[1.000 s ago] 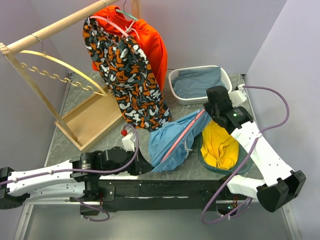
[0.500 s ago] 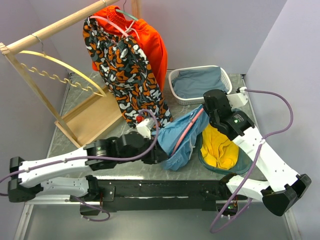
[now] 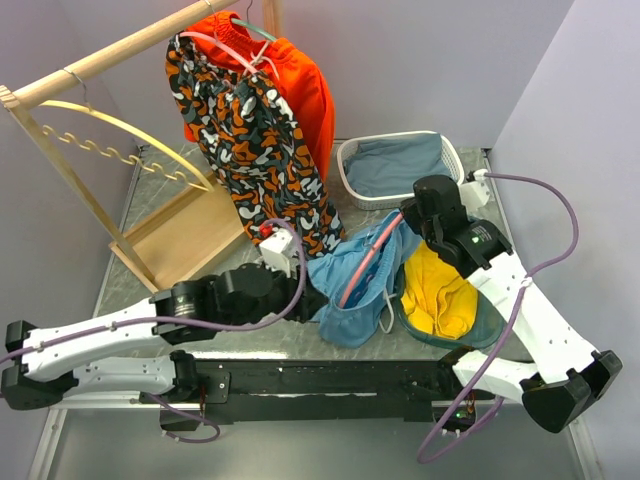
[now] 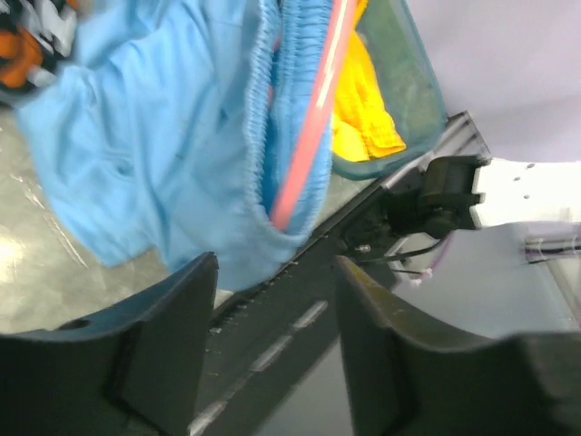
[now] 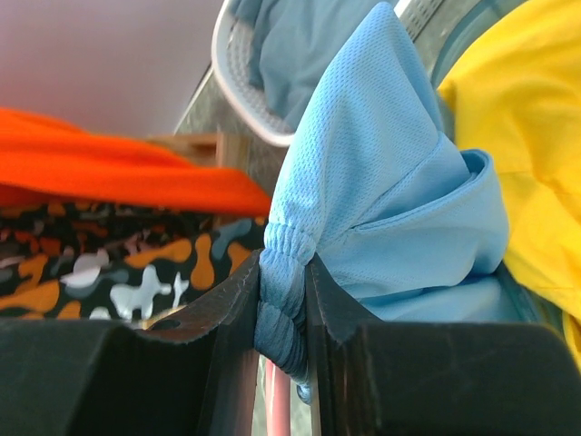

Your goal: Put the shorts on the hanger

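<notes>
Shorts [image 3: 352,290] in sky blue hang bunched over the near middle of the bench [image 3: 125,285], sagging toward its front edge, with the pink hanger [image 3: 364,262] running diagonally through them. In the left wrist view the hanger bar lies along the gathered waistband and seems to sit inside the waist opening, though how far it is threaded cannot be told.

The left end effector [image 4: 274,272] is spread wide near the lower end of the waistband, with no cloth pinched between its fingers. Just right of the shorts, a yellow garment [image 3: 440,290] fills a teal bin [image 3: 482,335].

Farther back, the right end effector [image 5: 284,291] is clamped on the waistband's bunched elastic, and the pink bar shows just beneath its grip, so it appears to hold cloth and hanger together.

Beyond that sit a white basket [image 3: 349,165] with grey-blue cloth [image 3: 395,165], and the wooden rack [image 3: 110,50] carrying camouflage shorts [image 3: 260,150], an orange garment [image 3: 312,90] and a yellow hanger [image 3: 120,130].

By my reading the job is midway: shorts and hanger are joined, but the fabric is crumpled at one end. Left to do is spreading the waistband along the bar so the shorts hang evenly.
</notes>
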Motion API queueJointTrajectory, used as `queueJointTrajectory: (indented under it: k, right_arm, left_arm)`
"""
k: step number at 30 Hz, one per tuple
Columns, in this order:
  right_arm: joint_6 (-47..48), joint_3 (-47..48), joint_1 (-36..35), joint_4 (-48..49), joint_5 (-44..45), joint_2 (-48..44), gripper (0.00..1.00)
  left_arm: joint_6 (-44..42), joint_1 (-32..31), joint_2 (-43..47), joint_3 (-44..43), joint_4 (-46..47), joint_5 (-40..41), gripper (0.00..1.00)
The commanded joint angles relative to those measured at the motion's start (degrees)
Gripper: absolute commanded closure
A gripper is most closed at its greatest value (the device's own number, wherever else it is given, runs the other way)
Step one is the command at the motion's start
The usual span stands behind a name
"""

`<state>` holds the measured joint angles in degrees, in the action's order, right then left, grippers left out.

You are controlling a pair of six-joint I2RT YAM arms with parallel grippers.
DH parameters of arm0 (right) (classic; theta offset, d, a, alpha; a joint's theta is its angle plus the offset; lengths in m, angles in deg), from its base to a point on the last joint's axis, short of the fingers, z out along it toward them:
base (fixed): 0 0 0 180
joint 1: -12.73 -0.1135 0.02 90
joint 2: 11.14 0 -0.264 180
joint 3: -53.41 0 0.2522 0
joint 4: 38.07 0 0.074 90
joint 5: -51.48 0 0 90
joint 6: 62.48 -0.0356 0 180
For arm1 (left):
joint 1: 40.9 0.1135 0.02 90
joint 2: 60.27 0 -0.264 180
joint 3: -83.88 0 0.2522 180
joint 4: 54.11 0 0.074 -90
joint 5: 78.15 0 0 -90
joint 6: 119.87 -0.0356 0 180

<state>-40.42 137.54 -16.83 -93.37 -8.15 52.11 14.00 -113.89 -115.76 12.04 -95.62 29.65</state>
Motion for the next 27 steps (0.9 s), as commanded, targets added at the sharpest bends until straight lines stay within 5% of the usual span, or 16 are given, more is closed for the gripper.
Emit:
queueJointTrajectory:
  k: [1,14,27]
  right_arm:
    - [2.5,5.7,1.6,3.3,-6.7,0.6,1.0]
    - [5.1,4.1,2.6,5.3,-15.9,1.2,1.0]
    - [5.0,1.4,2.6,7.4,-21.6,0.0,1.0]
  left_arm:
    - [-7.9,-0.2,3.4,6.1,3.7,1.5,0.47]
    - [-11.1,-3.8,5.4,17.6,21.5,-6.9,0.41]
    - [-12.6,-5.9,-4.4,16.7,29.5,1.3,0.39]
